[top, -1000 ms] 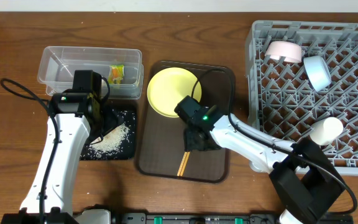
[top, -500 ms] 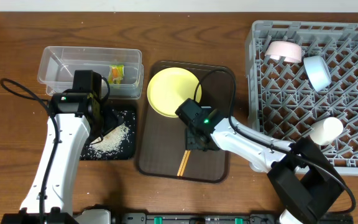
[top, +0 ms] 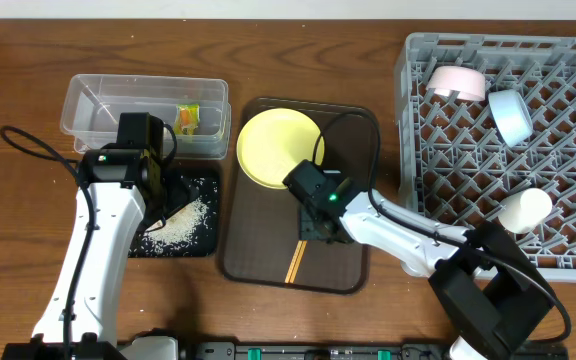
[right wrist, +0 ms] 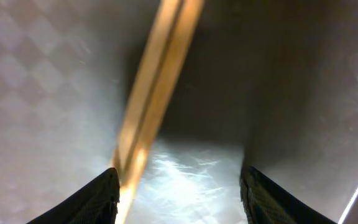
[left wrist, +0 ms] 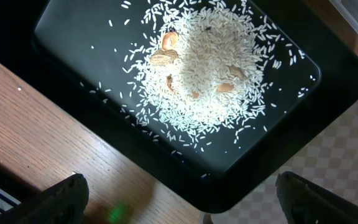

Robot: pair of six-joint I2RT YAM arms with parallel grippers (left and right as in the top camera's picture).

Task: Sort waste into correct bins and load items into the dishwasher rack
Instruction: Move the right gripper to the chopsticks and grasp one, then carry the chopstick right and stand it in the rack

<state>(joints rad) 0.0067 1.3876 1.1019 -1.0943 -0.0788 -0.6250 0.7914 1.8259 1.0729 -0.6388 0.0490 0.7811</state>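
Note:
The wooden chopsticks (top: 295,262) lie on the dark brown serving tray (top: 353,140), below the yellow plate (top: 273,148). My right gripper (top: 314,226) is low over their upper end and open. In the right wrist view the chopsticks (right wrist: 157,74) run just inside the left finger (right wrist: 95,199); nothing is gripped. My left gripper (top: 163,185) hovers open over the black tray (top: 200,245). The rice pile (left wrist: 204,81) with a few tan bits lies in that tray (left wrist: 61,81). The clear tub (top: 103,110) holds the snack wrapper (top: 188,117).
The grey dishwasher rack (top: 568,150) at the right holds a pale bowl (top: 456,82), a light blue bowl (top: 511,113) and a white cup (top: 524,208). Loose rice grains are scattered across the black tray. Bare wood table (left wrist: 48,155) lies beside it.
My right gripper has shifted slightly right and down over the chopsticks' upper end. The left arm has not moved.

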